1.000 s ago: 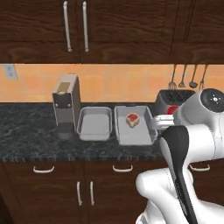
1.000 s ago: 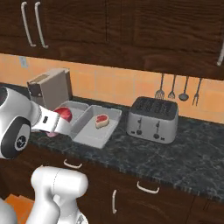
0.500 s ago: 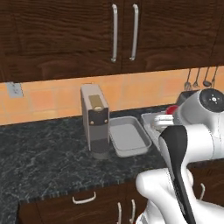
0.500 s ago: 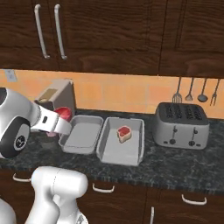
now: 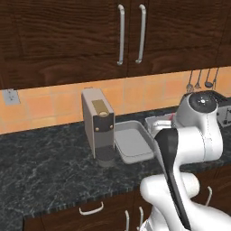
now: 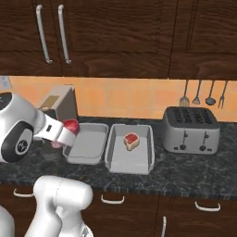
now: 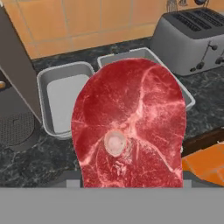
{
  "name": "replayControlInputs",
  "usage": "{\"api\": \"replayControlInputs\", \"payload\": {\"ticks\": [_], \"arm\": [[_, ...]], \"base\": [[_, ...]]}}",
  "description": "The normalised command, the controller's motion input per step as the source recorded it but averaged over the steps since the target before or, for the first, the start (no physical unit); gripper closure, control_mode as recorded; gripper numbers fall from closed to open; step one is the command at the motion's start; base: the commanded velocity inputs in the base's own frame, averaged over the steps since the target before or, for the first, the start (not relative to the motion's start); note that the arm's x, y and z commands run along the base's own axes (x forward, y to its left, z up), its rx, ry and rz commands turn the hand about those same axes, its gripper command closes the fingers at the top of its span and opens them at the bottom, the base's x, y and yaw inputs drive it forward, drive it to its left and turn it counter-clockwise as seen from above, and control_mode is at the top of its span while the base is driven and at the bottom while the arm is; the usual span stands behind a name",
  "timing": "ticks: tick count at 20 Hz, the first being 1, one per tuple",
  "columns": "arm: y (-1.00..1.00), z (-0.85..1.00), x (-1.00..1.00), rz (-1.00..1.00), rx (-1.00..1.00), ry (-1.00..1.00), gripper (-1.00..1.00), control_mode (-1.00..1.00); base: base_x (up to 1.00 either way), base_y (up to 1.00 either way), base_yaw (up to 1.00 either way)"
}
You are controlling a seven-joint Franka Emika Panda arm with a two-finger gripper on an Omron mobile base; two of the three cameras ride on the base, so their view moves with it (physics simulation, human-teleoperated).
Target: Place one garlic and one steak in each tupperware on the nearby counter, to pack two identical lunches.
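My gripper [image 6: 68, 133] is shut on a deep red steak [image 6: 71, 125], which looms large in the hand view [image 7: 131, 127] and hides the fingertips. It hangs above the counter [image 6: 185, 171] at the left rim of the left tupperware [image 6: 88, 144], which is empty. Beside it, the right tupperware [image 6: 129, 155] holds a pinkish steak with a pale fat rim [image 6: 131, 140]. In the left base view the empty tupperware [image 5: 133, 144] lies beside the coffee machine, and my arm partly covers the other one [image 5: 155, 122]. The garlic is out of view.
A beige coffee machine [image 5: 97, 122] stands left of the containers [image 6: 58, 104]. A silver toaster [image 6: 190, 129] sits to their right, under hanging utensils [image 6: 201, 92]. Dark cabinets with silver handles [image 5: 131, 34] hang above. A wall outlet [image 5: 10, 96] is at the far left.
The whole picture has shifted, so the base has driven; both containers now sit nearer the middle of the right base view. The red steak stays in my gripper.
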Motion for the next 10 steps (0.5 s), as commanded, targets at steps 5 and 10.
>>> {"api": "replayControlInputs", "payload": {"ticks": [5, 10], "arm": [[0.0, -0.91, 0.27, -0.01, 0.0, 0.07, 1.0, -1.0], [0.0, -0.62, 0.42, 0.11, 0.06, 0.0, 1.0, -1.0]], "base": [[0.0, 0.0, 0.0], [0.0, 0.0, 0.0]]}}
